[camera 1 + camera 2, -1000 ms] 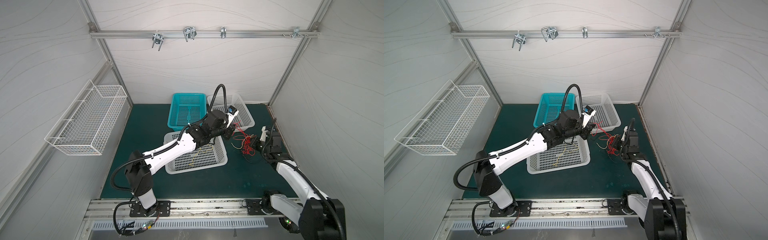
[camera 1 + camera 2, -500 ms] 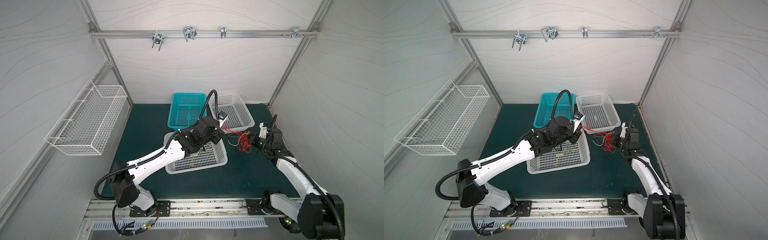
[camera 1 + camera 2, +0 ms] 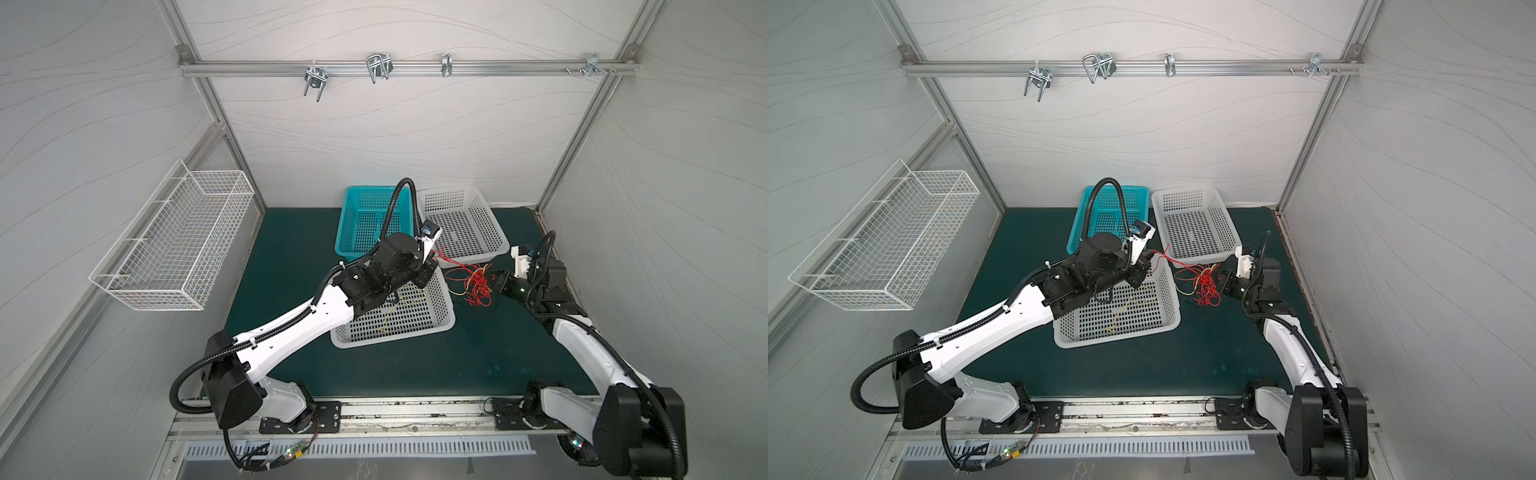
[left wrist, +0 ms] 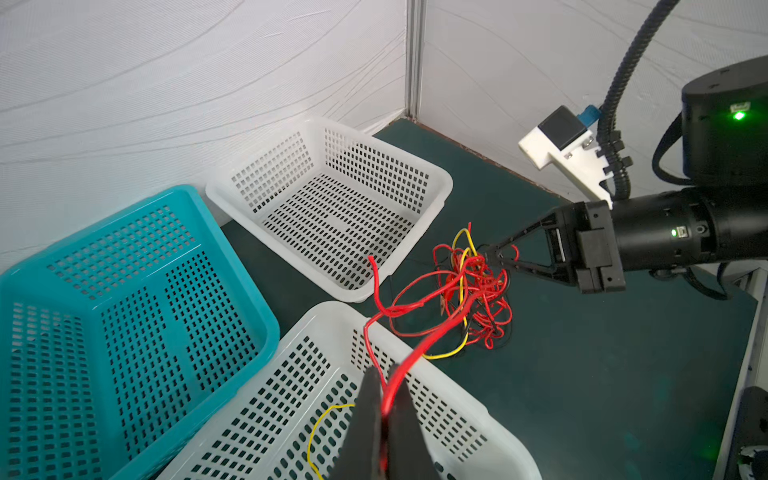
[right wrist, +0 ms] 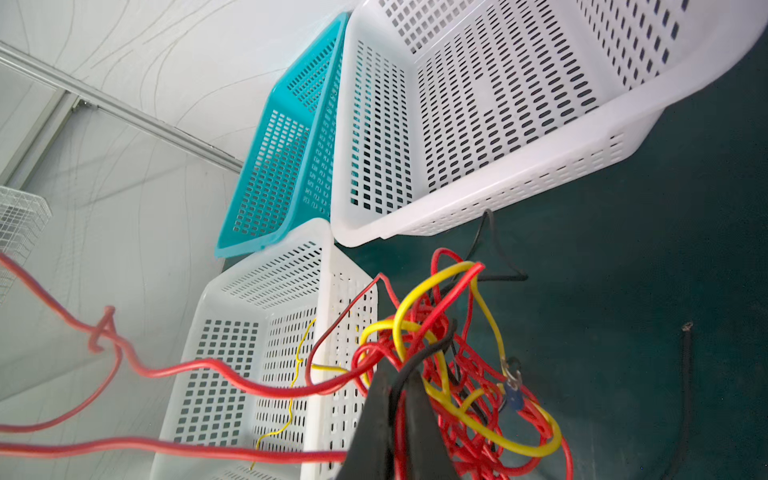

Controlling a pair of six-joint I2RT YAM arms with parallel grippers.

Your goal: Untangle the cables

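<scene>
Here, left gripper (image 4: 385, 376) pinched shut on 1 red wire (image 4: 432, 336) above a white basket (image 3: 390, 340), right gripper (image 5: 398, 376) clamped on the cables (image 3: 478, 284).

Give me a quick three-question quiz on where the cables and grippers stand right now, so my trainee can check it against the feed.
1. True or false: the left gripper is shut on a red cable that leads to the tangle of cables.
2. What lies in the near white basket? A) a yellow wire B) a screwdriver C) nothing
3. Which gripper is shut on the tangle itself?
Key: 1 true; 2 A; 3 the right gripper.
</scene>
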